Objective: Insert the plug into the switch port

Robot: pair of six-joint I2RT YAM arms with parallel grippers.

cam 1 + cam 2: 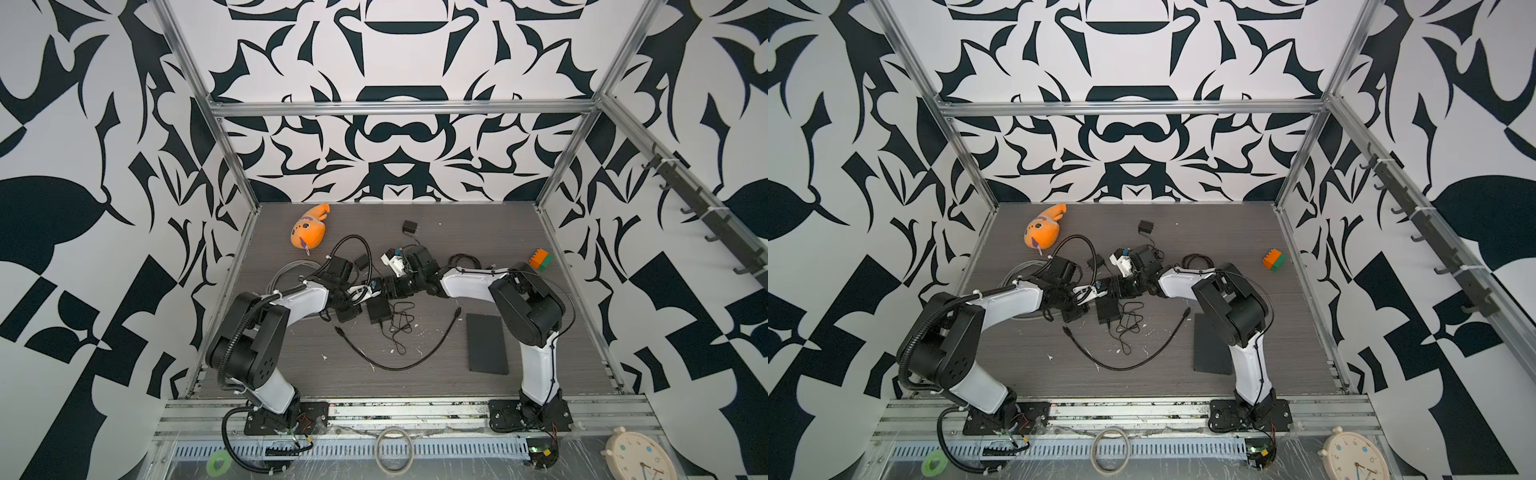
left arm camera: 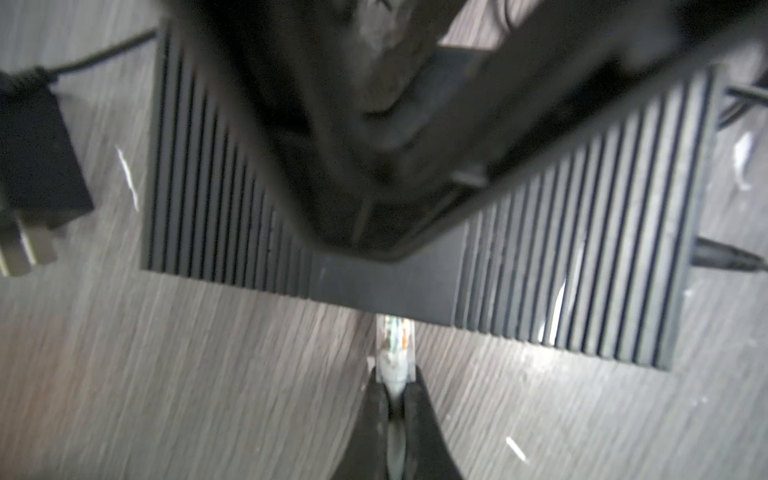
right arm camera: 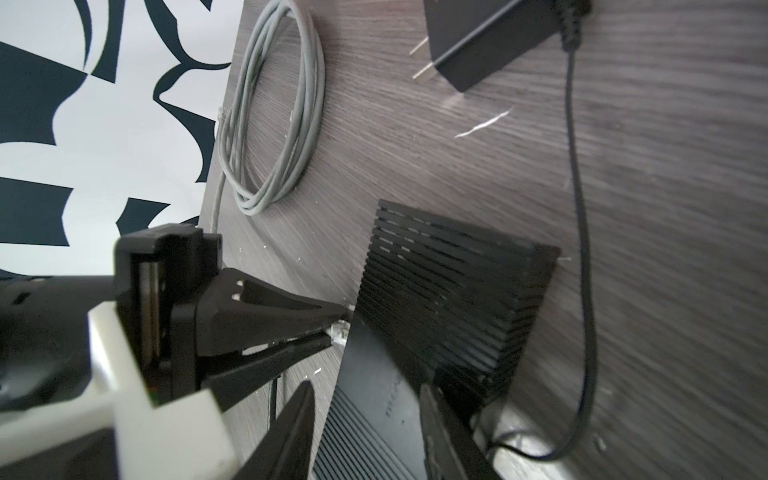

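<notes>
Left gripper (image 2: pixel 392 376) is pinched onto the clear plug (image 2: pixel 395 345); plug tip is butted against a long edge of the switch (image 2: pixel 582 257), seating not visible. Switch is laid flat on table (image 2: pixel 166 374). Right gripper (image 3: pixel 369 385) is set over switch, jaws part-spread, grip not determinable.

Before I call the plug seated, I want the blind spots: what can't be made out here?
- Switch port: in the left wrist view, hidden under the top edge of the network switch; how deep the RJ45 plug sits is unreadable.
- Plug-to-port joint: in the right wrist view, masked by the left gripper.
- Right gripper: blurred, cut by the frame edge; contact with the switch unclear.
- Both top views: arms overlap the switch; plug too small.
</notes>
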